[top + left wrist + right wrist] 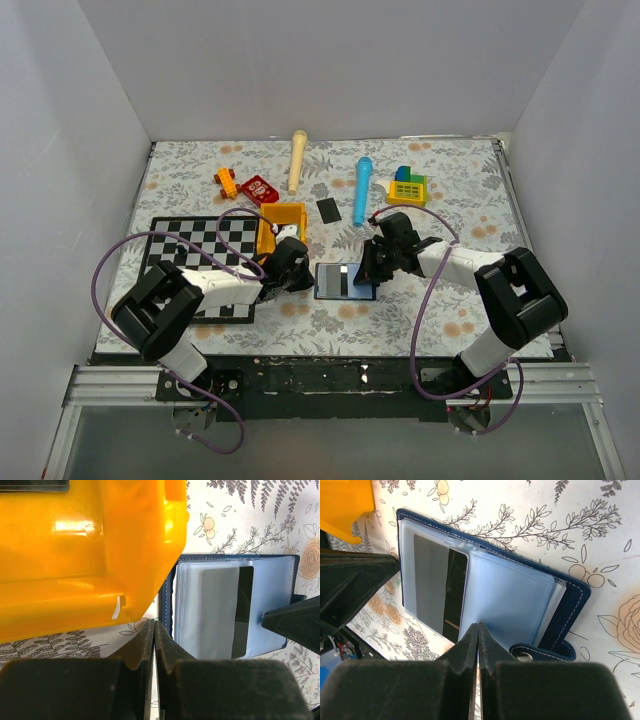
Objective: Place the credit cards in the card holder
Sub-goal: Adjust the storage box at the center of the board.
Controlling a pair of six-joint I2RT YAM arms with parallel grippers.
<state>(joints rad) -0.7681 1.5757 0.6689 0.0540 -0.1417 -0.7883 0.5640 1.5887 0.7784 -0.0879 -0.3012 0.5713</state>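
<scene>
left gripper and right gripper both clenched, empty, flanking the card holder. second credit card lies ahead past it, long axis pointing away (left looks marginally nearer).

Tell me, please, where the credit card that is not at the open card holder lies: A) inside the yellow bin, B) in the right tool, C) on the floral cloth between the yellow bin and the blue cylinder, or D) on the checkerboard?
C: the loose credit card lies flat between the yellow bin and the blue cylinder.
</scene>
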